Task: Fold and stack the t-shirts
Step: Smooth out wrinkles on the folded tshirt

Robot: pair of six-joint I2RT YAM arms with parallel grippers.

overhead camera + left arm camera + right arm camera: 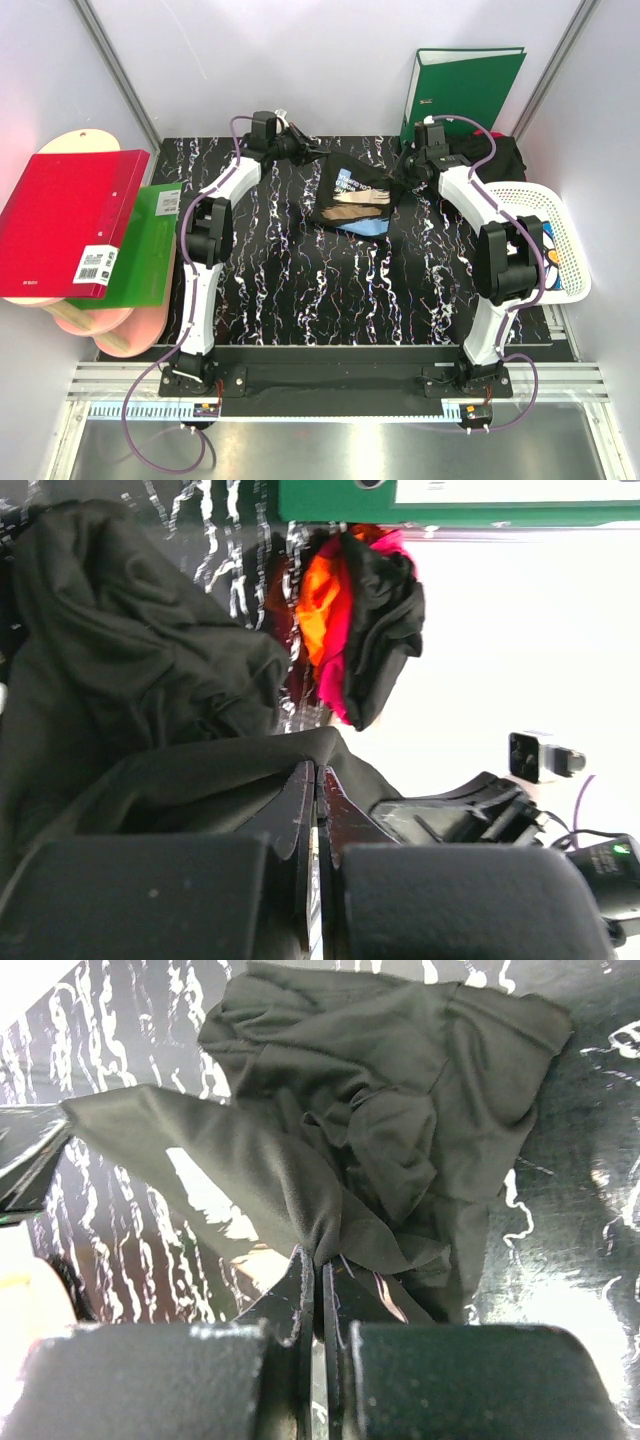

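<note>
On a glossy black table [330,290] veined in white, the left gripper [300,148] is clenched on one edge of a soft, crumpled black t-shirt [355,195] with a tan and blue print, at the far middle. The right gripper [410,165] pinches its other edge. Far right: one bunched pile of black, orange and red-pink shirts [325,610] and one white lattice basket [530,195].

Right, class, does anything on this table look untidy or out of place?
Yes. The printed black t-shirt lies bunched and twisted between both arms' shut jaws, not flat. A pile of black, orange and red-pink shirts lies wadded by the green binder.
</note>
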